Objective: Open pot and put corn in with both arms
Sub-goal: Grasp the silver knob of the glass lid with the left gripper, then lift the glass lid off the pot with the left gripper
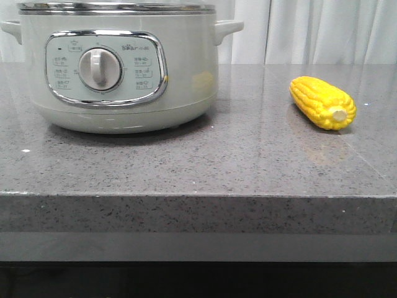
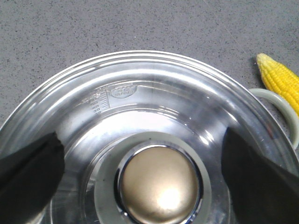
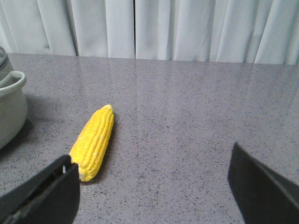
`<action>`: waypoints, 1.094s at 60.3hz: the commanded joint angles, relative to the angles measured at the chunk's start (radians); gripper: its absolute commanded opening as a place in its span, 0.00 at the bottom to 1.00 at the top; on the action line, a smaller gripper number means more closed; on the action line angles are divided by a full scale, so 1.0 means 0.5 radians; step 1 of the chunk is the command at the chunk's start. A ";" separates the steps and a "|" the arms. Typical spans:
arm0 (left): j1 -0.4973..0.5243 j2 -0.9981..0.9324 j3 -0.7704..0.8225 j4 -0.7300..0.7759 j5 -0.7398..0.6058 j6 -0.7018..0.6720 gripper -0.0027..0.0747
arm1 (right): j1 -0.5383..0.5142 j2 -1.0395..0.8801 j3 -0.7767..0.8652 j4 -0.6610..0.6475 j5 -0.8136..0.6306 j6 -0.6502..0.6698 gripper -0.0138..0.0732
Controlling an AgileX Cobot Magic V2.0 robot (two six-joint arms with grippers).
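Left gripper [image 2: 145, 182] hangs wide over the pot's [image 1: 118, 68] glass lid [image 2: 140, 107], straddling its brassy round knob [image 2: 159, 184]. Right of the pot, the ridged yellow corn [image 1: 322, 102] lies on speckled stone counter [image 1: 217, 161]; right gripper [image 3: 154, 196] spread wide, tips cropped.

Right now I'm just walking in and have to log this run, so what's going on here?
A two-armed robot is about to open a pot and put corn in. The left claw is open above the glass lid, its fingers either side of the metal knob, not gripping it. The right claw is open over the grey countertop, with the corn lying loose just ahead of one finger. The lid is still on; nothing is held.
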 commanded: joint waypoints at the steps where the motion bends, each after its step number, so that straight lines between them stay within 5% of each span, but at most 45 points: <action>1: -0.019 -0.088 -0.070 -0.029 -0.121 -0.022 0.78 | -0.008 0.035 -0.075 -0.019 -0.166 -0.016 0.91; 23: -0.019 -0.088 -0.070 -0.029 -0.121 -0.022 0.43 | -0.008 0.035 -0.075 -0.019 -0.166 -0.016 0.91; 66: -0.019 -0.154 -0.364 -0.033 -0.038 -0.022 0.30 | -0.008 0.035 -0.075 -0.019 -0.166 -0.016 0.91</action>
